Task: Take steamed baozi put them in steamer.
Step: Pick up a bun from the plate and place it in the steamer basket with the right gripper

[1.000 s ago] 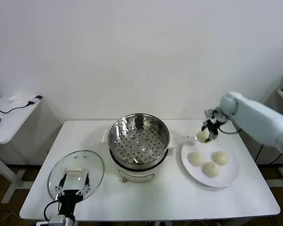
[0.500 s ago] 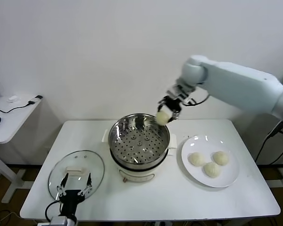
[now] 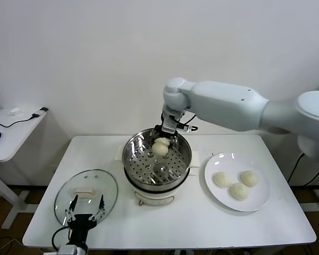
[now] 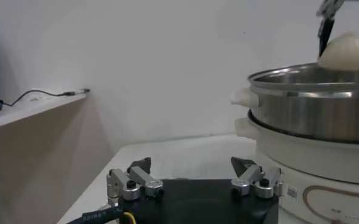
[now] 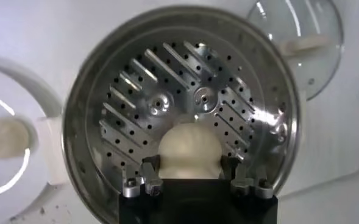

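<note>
Right gripper (image 3: 161, 139) clamps one baozi (image 3: 160, 148) between its fingers, poised above the steamer (image 3: 156, 159) tray.

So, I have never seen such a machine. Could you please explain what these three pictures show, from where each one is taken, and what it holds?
It is a robot with two arms. One picture looks down from its head; the other two come from cameras on its wrists. On the white table stands a shiny round steel steamer with a perforated tray, a round glass lid to its left, and a flat white plate with three cream-white buns. The right gripper is shut on a fourth round bun and holds it over the steamer; its wrist camera looks straight down at it. The left gripper waits open by the lid.
</note>
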Controlling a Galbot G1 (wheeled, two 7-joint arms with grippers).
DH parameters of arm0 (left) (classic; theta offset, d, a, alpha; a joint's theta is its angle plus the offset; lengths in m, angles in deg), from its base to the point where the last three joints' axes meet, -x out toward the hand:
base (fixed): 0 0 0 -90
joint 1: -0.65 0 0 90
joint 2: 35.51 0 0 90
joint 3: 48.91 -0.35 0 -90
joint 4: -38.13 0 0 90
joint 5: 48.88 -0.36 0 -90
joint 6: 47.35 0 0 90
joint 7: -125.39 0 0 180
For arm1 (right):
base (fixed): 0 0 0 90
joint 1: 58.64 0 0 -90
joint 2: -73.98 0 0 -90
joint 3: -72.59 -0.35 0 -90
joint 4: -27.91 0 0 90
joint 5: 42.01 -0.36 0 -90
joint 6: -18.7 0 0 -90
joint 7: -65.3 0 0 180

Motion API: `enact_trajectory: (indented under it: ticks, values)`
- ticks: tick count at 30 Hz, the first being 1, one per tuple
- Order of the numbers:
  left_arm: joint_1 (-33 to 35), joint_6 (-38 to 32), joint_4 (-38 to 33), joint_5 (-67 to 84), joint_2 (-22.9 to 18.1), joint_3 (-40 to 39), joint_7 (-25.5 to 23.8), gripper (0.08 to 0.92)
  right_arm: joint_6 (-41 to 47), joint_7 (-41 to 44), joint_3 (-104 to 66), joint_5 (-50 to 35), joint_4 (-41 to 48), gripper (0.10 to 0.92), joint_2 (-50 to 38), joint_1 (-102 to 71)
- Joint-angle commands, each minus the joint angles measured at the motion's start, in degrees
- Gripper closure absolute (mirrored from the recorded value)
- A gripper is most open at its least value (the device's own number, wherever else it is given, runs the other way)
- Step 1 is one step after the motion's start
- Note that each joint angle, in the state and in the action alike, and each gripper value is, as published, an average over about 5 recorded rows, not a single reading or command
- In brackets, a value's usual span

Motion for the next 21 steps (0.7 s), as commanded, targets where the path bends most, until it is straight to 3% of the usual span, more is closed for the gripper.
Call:
enact_trajectory:
  ticks: [1, 16, 21]
  values:
    - [-0.42, -0.05, 0.36, -0.04, -0.02, -0.1, 0.04, 0.177, -6.23, -3.17, -1.97, 9.21, 11.53, 0.364, 5.03, -6.22]
    - [-1.07, 0.11, 0.74, 1.0, 0.13, 0.1, 0.14, 0.177, -8.18, -6.25, -4.5, 10.51, 19.8, 0.363, 8.59, -9.04]
    - [-0.98, 0.16, 0.53, 1.05, 0.07, 0.05, 0.12, 0.177, -8.3, -4.27, -3.54, 6.53, 18.56, 0.285, 8.08, -7.45]
